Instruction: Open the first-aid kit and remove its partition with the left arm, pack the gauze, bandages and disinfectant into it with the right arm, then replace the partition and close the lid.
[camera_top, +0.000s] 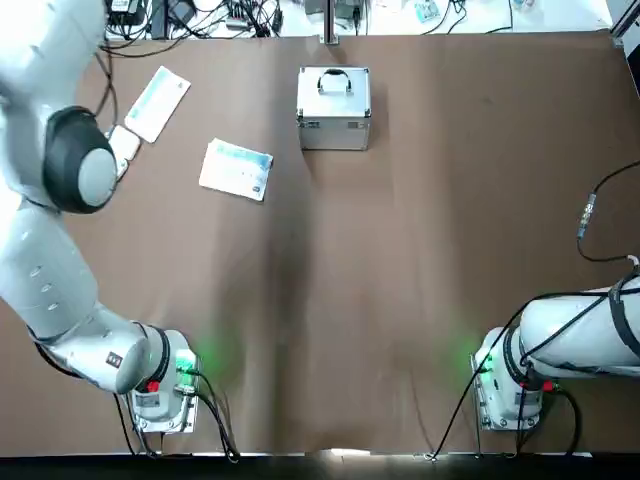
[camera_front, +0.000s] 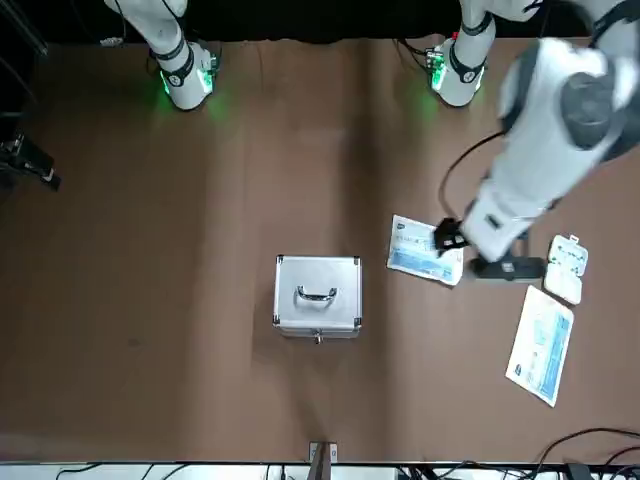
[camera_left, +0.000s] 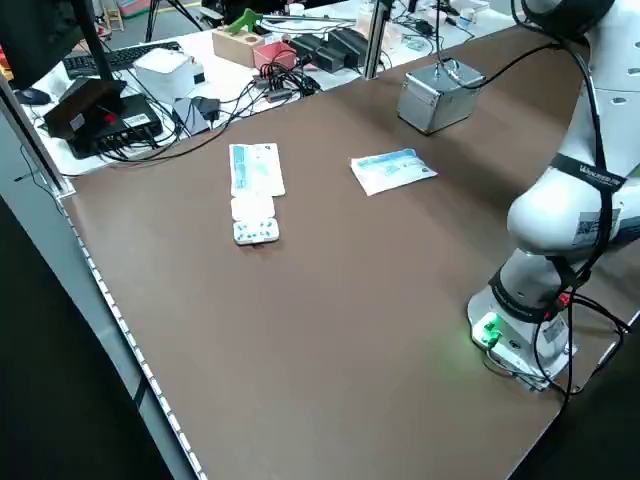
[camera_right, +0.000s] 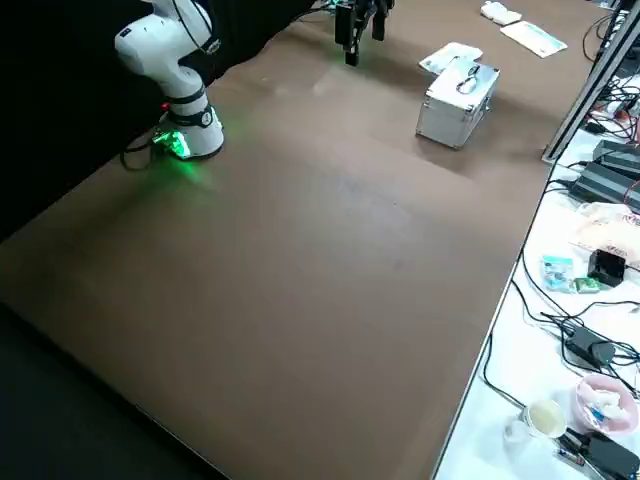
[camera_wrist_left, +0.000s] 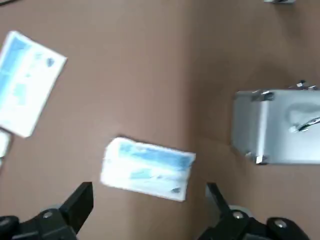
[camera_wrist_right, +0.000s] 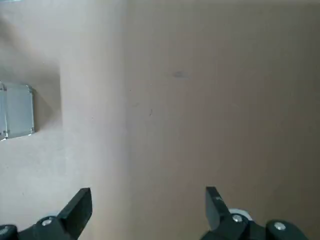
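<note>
The first-aid kit (camera_top: 334, 107), a silver case with a handle on top, stands closed at the far middle of the table, so the partition is hidden. To its left lie a flat blue-white packet (camera_top: 236, 170), a long white-blue pouch (camera_top: 158, 103) and a small white pack (camera_front: 568, 262). I cannot tell which is gauze or bandages, and I cannot make out the disinfectant. My left gripper (camera_wrist_left: 150, 192) hangs open above the table near the packet (camera_wrist_left: 147, 167), holding nothing. My right gripper (camera_wrist_right: 147, 197) is open and empty, high over bare table, with the case (camera_wrist_right: 17, 110) far off.
Cables, boxes and clutter (camera_left: 250, 45) line the far edge behind the case. A post (camera_top: 328, 20) rises right behind the kit. The left arm's elbow (camera_top: 75, 160) overhangs the small white pack. Both arm bases (camera_top: 165, 385) sit at the near edge.
</note>
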